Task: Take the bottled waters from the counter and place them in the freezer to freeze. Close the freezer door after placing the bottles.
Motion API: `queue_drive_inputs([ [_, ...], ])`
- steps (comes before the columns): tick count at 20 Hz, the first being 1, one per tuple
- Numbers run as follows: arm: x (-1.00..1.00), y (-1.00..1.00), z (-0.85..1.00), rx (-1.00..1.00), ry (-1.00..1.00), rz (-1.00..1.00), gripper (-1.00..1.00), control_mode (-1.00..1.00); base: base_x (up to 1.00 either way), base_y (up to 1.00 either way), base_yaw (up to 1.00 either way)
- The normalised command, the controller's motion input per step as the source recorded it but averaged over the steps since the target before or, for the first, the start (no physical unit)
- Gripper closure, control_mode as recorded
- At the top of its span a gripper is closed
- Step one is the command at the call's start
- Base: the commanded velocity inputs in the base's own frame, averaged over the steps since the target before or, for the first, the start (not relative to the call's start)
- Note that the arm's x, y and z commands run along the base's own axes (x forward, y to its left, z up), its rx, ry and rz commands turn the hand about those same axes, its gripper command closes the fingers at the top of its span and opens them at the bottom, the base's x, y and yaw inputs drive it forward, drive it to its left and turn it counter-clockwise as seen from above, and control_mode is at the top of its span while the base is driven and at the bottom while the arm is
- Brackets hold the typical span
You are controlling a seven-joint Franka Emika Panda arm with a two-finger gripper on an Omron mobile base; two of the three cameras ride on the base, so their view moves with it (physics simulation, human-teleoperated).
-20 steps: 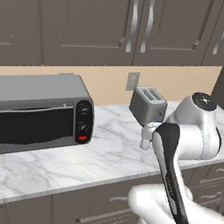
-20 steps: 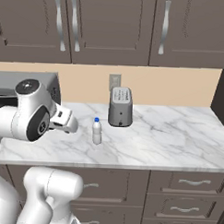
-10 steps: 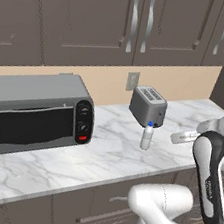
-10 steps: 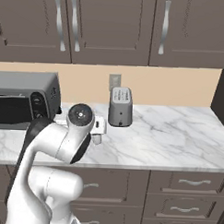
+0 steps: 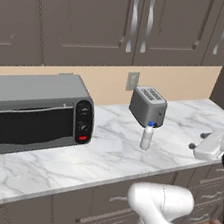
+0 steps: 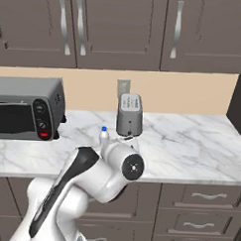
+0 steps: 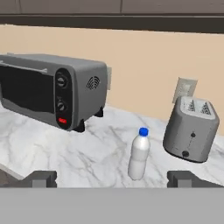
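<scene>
The whitish water bottle (image 7: 139, 154) stood upright on the marble counter (image 7: 78, 148), just in front of the toaster (image 7: 191, 128) and well apart from the toaster oven (image 7: 52, 89). The gripper (image 7: 111, 178) was wide open, holding nothing.

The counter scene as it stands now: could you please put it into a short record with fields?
bottle: one whitish blue-capped water bottle, upright on the counter
toaster: grey toaster, just behind the bottle, apart from it
toaster oven: grey toaster oven, at the counter's left
gripper: gripper, open, empty, facing the bottle, short of it
task state: bottle not yet picked up
</scene>
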Motion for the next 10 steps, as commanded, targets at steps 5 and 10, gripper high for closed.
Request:
queue_drive_inputs([
  [5, 0.24, -0.22, -0.36, -0.02, -0.11, 0.06, -1.00, -1.00, 0.00, 0.00, 0.00],
  [10, 0.10, -0.01, -0.17, 0.00, 0.00, 0.00, -1.00, -1.00, 0.00, 0.00, 0.00],
])
